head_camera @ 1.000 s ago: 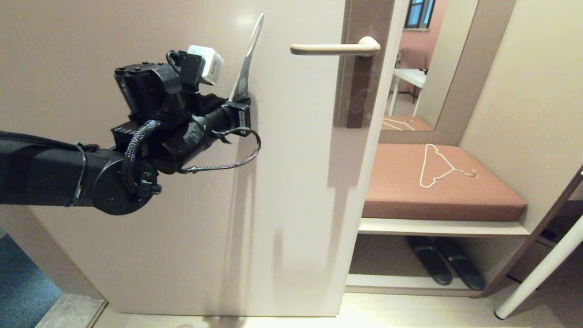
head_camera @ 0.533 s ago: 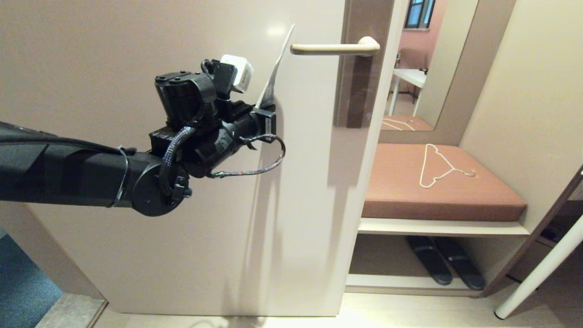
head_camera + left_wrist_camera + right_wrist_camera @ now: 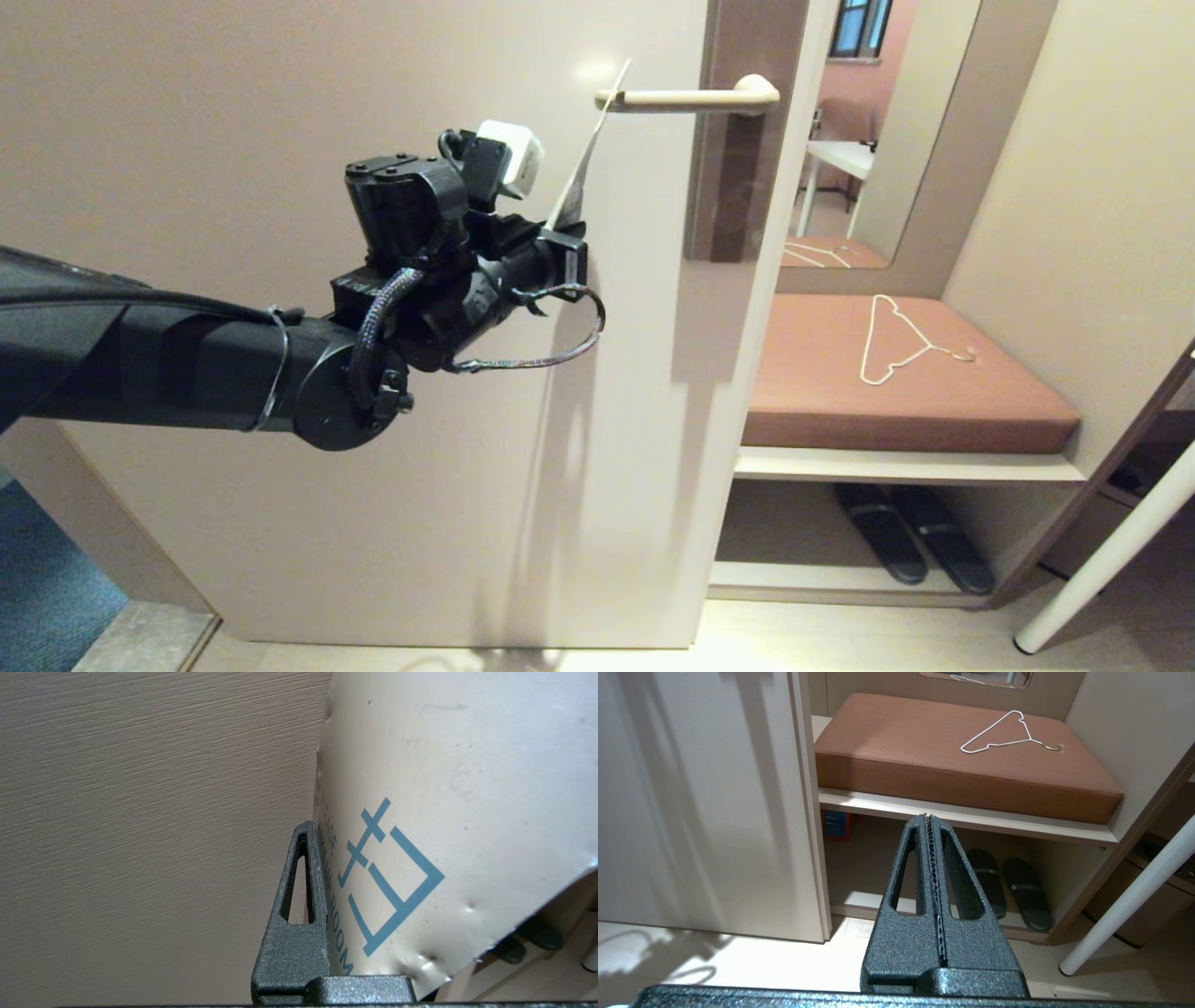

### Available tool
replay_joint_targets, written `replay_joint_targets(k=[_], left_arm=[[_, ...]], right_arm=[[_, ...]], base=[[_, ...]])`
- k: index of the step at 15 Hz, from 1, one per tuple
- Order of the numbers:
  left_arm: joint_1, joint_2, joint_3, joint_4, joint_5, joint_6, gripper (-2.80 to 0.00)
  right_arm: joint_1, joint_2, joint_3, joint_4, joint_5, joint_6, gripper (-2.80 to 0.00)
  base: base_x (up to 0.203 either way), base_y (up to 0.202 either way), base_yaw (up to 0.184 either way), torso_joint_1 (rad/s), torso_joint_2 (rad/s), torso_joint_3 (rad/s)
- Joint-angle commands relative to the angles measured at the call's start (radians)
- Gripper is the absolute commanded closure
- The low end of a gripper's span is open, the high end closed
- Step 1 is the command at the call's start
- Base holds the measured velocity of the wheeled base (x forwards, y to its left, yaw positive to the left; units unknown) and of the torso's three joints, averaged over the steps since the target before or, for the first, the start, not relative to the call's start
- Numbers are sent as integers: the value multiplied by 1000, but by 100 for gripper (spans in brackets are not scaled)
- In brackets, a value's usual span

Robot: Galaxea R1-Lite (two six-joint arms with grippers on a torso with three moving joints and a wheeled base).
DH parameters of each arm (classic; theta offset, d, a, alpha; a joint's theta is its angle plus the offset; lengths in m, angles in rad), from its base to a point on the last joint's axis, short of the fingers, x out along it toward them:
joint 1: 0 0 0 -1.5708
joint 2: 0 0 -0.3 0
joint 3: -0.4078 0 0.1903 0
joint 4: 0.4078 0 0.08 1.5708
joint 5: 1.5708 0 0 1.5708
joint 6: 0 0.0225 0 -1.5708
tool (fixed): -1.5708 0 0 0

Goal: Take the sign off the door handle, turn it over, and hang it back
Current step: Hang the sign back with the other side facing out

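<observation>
My left gripper (image 3: 565,247) is shut on the lower end of the sign (image 3: 586,159), which I see edge-on, tilted up and to the right. The sign's top end reaches the free tip of the beige door handle (image 3: 691,97); I cannot tell whether the hole is over the tip. In the left wrist view the sign (image 3: 444,812) shows its white side with blue "PLEASE MAKE UP ROOM" print, pressed against one finger (image 3: 294,914); the other finger is hidden behind the card. My right gripper (image 3: 931,826) is shut and empty, low down, aimed at the shelf unit.
The door (image 3: 280,93) fills the left of the head view. To the right a brown cushion (image 3: 840,392) bears a thin white wire clothes hanger (image 3: 896,341). Dark slippers (image 3: 910,551) lie on the shelf below. A white pole (image 3: 1111,551) leans at the lower right.
My left gripper has carried the sign to the right and a little down along the door. The sign's top end has gone from left of the handle to the handle's tip.
</observation>
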Motion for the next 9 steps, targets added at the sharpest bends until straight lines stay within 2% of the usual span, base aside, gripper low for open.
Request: replay_joint_targets(k=[1,9], left_arm=[[-17,-2,0,-4,1,1,0],[-57,-3,0,-3,6,1,0]], right_arm=[[0,0,0,0,1,0,0],[0,0,0,0,1,0,0]], base=[[0,0,0,0,0,0],[0,0,0,0,0,0]])
